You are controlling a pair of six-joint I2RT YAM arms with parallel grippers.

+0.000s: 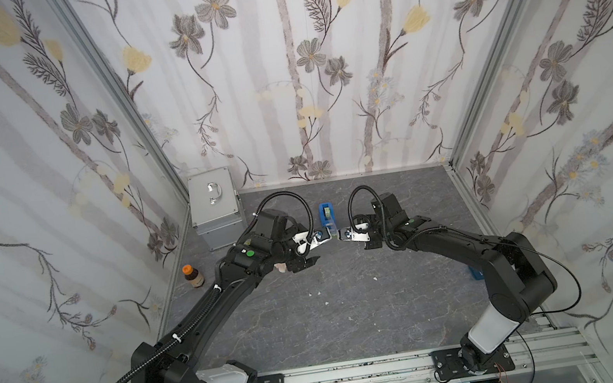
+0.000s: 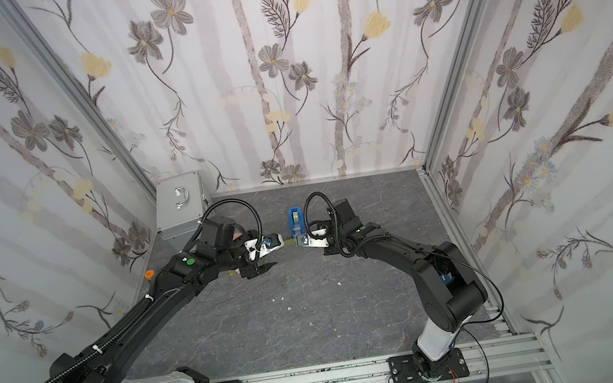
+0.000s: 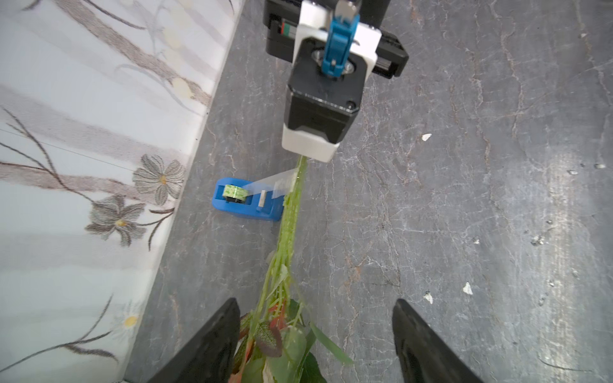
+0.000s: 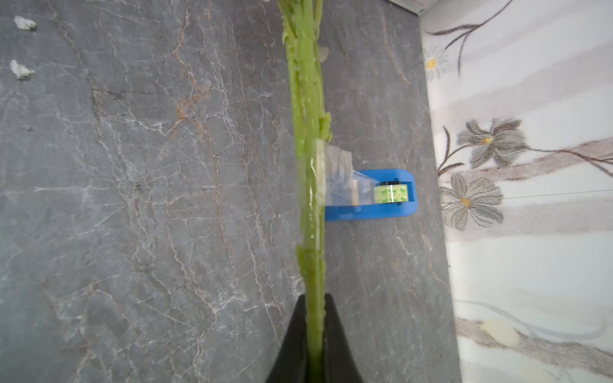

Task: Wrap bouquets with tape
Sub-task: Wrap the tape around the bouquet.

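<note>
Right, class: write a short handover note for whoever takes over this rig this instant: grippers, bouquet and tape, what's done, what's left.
Left gripper: open, jaws either side of the bouquet at its leafy end, not gripping.
Right gripper: shut on the bouquet's stem end.
The dispenser sits on the table, by the stems.
Done: tape stuck onto the stems, apparently uncut from the roll.
Left: probably wrap it round, then tear it off.
</note>
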